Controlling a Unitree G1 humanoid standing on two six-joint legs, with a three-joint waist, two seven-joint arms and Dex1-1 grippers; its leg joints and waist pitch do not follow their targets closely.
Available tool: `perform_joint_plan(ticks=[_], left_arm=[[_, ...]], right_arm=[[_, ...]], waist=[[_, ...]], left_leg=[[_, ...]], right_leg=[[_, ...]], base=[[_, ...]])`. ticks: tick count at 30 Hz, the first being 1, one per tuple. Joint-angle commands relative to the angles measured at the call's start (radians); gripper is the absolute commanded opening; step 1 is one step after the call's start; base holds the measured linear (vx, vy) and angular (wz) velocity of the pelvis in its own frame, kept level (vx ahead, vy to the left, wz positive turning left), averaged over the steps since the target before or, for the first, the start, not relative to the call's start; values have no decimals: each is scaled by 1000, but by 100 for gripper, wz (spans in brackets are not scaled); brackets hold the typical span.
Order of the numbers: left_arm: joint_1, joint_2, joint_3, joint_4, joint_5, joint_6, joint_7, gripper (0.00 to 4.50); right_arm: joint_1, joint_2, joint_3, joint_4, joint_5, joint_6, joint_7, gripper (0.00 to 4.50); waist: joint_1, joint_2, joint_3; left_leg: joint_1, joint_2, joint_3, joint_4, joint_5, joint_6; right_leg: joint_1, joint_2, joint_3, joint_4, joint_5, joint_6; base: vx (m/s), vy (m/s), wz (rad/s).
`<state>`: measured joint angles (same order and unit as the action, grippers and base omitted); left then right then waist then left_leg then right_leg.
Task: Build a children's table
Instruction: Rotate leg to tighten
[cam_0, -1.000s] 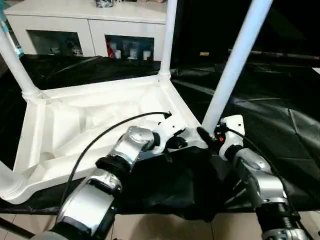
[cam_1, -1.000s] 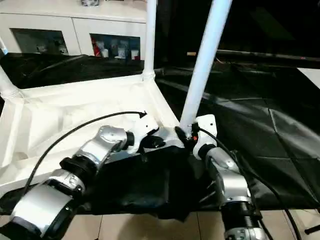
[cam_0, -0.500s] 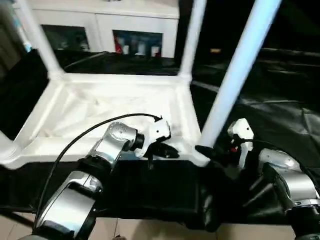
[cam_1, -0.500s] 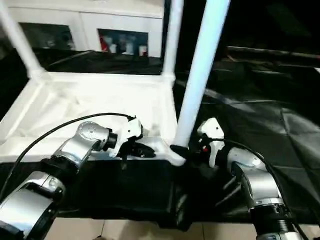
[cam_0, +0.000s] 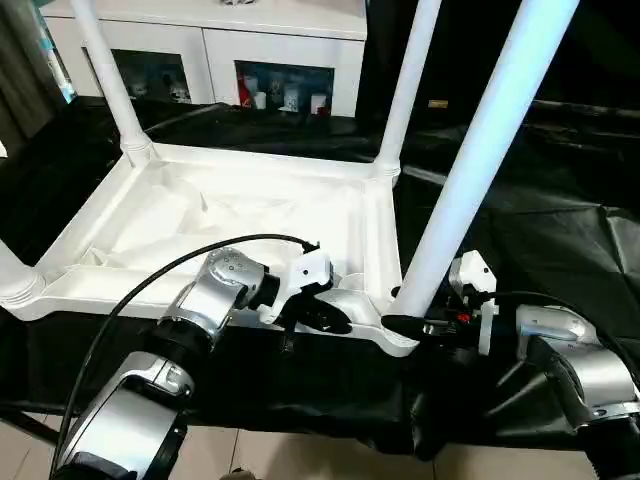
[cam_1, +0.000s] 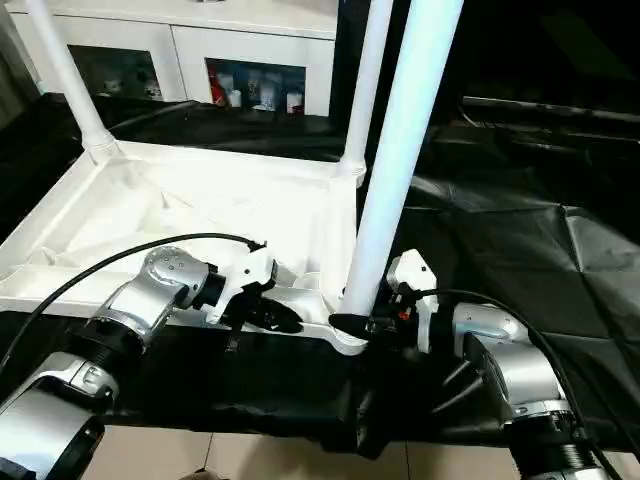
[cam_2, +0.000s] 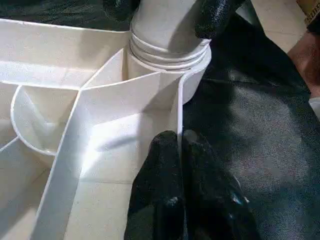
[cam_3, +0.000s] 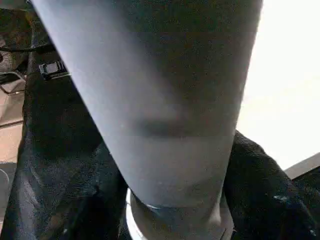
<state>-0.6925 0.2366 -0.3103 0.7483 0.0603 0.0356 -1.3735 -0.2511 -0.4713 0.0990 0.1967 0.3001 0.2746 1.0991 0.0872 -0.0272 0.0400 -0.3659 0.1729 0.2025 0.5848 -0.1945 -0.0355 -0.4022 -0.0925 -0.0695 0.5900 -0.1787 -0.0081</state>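
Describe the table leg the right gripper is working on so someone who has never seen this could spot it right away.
Start at the upside-down white plastic rectangular tabletop lying on black sheeting in front of a white glass-door cabinet. White tubular legs stand up from its corner sockets. Yours is the near right-hand leg, closest to the camera; unlike the others, the right gripper straddles its base.

Upturned tabletop (cam_0: 230, 215) interior open, passable. Upright legs (cam_0: 478, 160) block corners. Left gripper (cam_0: 322, 318) occupies near rim; right gripper (cam_0: 415, 322) flanks near-corner leg. Black sheet (cam_0: 560, 230) at right unobstructed.
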Motion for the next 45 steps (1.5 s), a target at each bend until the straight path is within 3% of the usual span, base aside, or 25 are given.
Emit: perform_joint_plan(ticks=[1, 6, 10, 15, 19, 20, 24, 25, 29, 32, 35, 41, 45], left_arm=[[26, -24, -13, -3, -37, 10, -36, 0], [2, -53, 5, 46, -5, 8, 97, 0], [-44, -104, 32, 121, 28, 11, 284, 0], [-115, -187, 57, 223, 74, 53, 577, 0], [-145, -229, 68, 275, 84, 56, 687, 0], [-147, -234, 70, 281, 83, 56, 684, 0], [-142, -230, 55, 278, 84, 32, 620, 0], [-140, -226, 53, 277, 82, 24, 605, 0], [-141, -209, 49, 283, 74, 16, 549, 0], [-125, -171, 34, 267, 58, -16, 407, 0], [-88, -135, 25, 219, 18, -72, 231, 0], [-55, -82, 10, 166, -17, -53, 61, 0], [-35, -61, 9, 125, -43, -32, -20, 0]], right_arm=[[-4, 3, -14, 5, -1, 19, -36, 220], [-14, 64, -63, 49, 1, 40, -153, 210], [-24, 135, -85, 94, -31, 32, -316, 206], [-38, 278, -115, 142, -93, 6, -595, 201], [-61, 356, -126, 180, -145, 16, -768, 199], [-62, 364, -115, 177, -145, 11, -756, 199], [-63, 367, -76, 146, -134, -23, -667, 199], [-64, 363, -79, 143, -126, -28, -652, 252], [-65, 323, -85, 121, -88, -15, -551, 272], [-51, 211, -68, 68, -60, 4, -387, 313], [-39, 126, -72, 41, -39, 1, -272, 313], [-17, 29, -56, -7, -2, 18, -107, 313], [-12, 1, -38, -19, 15, 36, -48, 313]], waist=[[-3, -20, -50], [-6, -21, -46], [-23, -24, -46], [-31, -25, -50], [-35, -24, -50], [-35, -18, -50], [-34, -19, -49], [-34, -18, -49], [-33, -21, -50], [-27, -26, -49], [-27, -25, -48], [-18, -22, -49], [-12, -23, -46]], left_leg=[[10, 66, -27, -69, -170, 71], [11, 65, -29, -71, -206, 54], [12, 62, -33, -73, -250, 22], [11, 61, -34, -72, -231, 21], [12, 57, -34, -73, -233, 16], [13, 58, -33, -72, -234, 23], [11, 59, -34, -75, -249, 35], [10, 60, -35, -75, -249, 35], [7, 59, -32, -73, -230, 53], [6, 59, -30, -69, -218, 75], [1, 61, -32, -69, -204, 91], [10, 68, -30, -68, -185, 92], [10, 68, -29, -70, -203, 82]], right_leg=[[45, -74, 50, -70, -250, -208], [41, -75, 49, -78, -328, -190], [36, -73, 48, -87, -396, -161], [36, -71, 49, -85, -360, -158], [39, -70, 47, -86, -334, -164], [38, -70, 49, -86, -319, -167], [41, -71, 48, -88, -324, -164], [42, -71, 48, -87, -321, -165], [45, -71, 49, -82, -279, -182], [49, -72, 48, -84, -287, -179], [51, -75, 48, -81, -292, -183], [46, -74, 48, -70, -216, -236], [47, -77, 50, -73, -262, -228]], base=[[0, 0, 0], [0, 0, 0], [0, 0, 0], [0, 0, 0], [0, 0, 0], [0, 0, 0], [0, 0, 0], [0, 0, 0], [0, 0, 0], [0, 0, 0], [0, 0, 0], [0, 0, 0], [0, 0, 0]])
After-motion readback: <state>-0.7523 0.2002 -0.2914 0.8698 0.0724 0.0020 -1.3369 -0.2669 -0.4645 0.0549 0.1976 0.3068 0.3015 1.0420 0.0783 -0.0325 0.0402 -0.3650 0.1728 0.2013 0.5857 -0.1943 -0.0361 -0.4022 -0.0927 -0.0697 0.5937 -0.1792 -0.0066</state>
